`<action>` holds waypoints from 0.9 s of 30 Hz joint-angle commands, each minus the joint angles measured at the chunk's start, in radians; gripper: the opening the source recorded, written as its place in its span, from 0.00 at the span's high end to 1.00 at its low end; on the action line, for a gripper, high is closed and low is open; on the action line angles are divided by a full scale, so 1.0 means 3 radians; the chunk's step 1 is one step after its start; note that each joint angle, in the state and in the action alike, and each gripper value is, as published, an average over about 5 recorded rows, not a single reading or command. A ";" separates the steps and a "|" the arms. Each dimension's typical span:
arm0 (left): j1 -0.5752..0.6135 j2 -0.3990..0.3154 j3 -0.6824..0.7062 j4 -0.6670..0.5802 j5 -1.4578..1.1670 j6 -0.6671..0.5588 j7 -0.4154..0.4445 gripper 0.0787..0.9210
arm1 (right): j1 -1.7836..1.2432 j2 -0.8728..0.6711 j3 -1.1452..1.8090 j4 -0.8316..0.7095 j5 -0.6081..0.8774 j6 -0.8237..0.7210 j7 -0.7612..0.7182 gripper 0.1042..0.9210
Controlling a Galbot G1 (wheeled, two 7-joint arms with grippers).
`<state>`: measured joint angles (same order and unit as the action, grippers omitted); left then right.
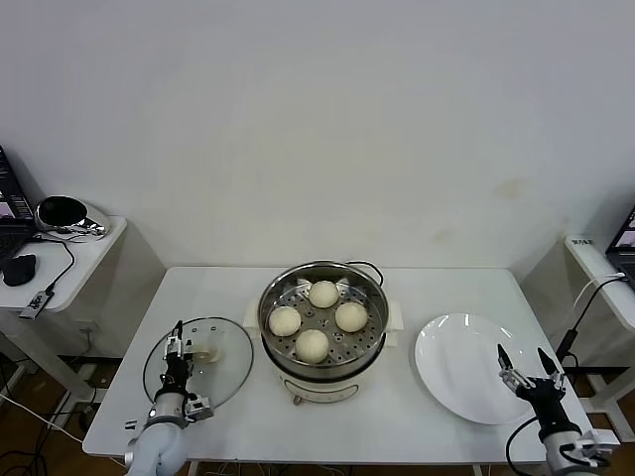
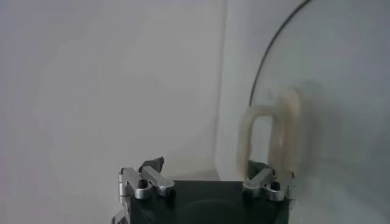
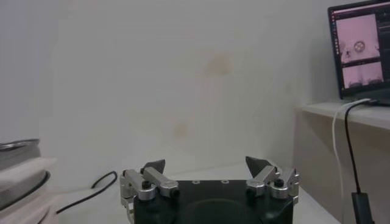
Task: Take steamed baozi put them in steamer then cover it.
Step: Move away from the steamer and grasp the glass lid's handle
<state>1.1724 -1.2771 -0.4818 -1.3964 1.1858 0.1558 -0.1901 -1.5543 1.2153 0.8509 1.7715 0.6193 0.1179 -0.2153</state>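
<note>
Four buns in the pot, lid not on yet.

All four steamed baozi [image 1: 318, 318] sit on the perforated tray inside the steamer [image 1: 322, 365] at mid-table [image 1: 417, 436]. The cover [image 1: 226, 365] lies flat on the table to the steamer's left, and the left gripper [image 1: 175, 349] is right at its cream handle [image 2: 273, 134], fingers apart on either side, one beside the handle's end. The right gripper [image 1: 526, 361] hovers over the right edge of the white plate [image 1: 456, 372], jaws spread wide, holding nothing.
</note>
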 commanded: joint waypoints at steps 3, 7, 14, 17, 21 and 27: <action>-0.0011 -0.0043 0.0016 0.0098 -0.0031 -0.0049 -0.0189 0.37 | -0.0018 -0.0047 0.0004 0.0025 -0.0012 -0.0002 -0.0003 0.12; -0.0006 -0.0030 0.0027 0.0104 -0.0032 -0.0041 -0.0180 0.51 | -0.0019 -0.0089 0.0001 0.0042 -0.0013 -0.0013 -0.0004 0.12; 0.0064 0.0009 0.0046 0.0001 -0.0027 0.0013 -0.0124 0.75 | -0.0042 -0.0121 -0.0013 0.0068 -0.0021 -0.0017 -0.0009 0.12; 0.0118 0.0009 0.0020 -0.0148 -0.0040 0.0086 -0.0082 0.85 | -0.0043 -0.0121 -0.0016 0.0080 -0.0018 -0.0017 -0.0009 0.12; 0.0196 -0.0036 -0.0021 -0.0484 -0.0135 0.0355 -0.0113 0.92 | -0.0042 -0.0106 -0.0042 0.0139 0.0075 -0.0053 -0.0002 0.12; 0.0413 0.0043 0.0015 -0.1295 -0.0167 0.1223 0.0290 0.93 | -0.0038 -0.0047 -0.0128 0.0266 0.0119 -0.0136 0.0019 0.12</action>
<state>1.2321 -1.2822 -0.4828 -1.5024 1.1497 0.2485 -0.2058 -1.5661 1.1930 0.8331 1.8133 0.6316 0.0998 -0.2138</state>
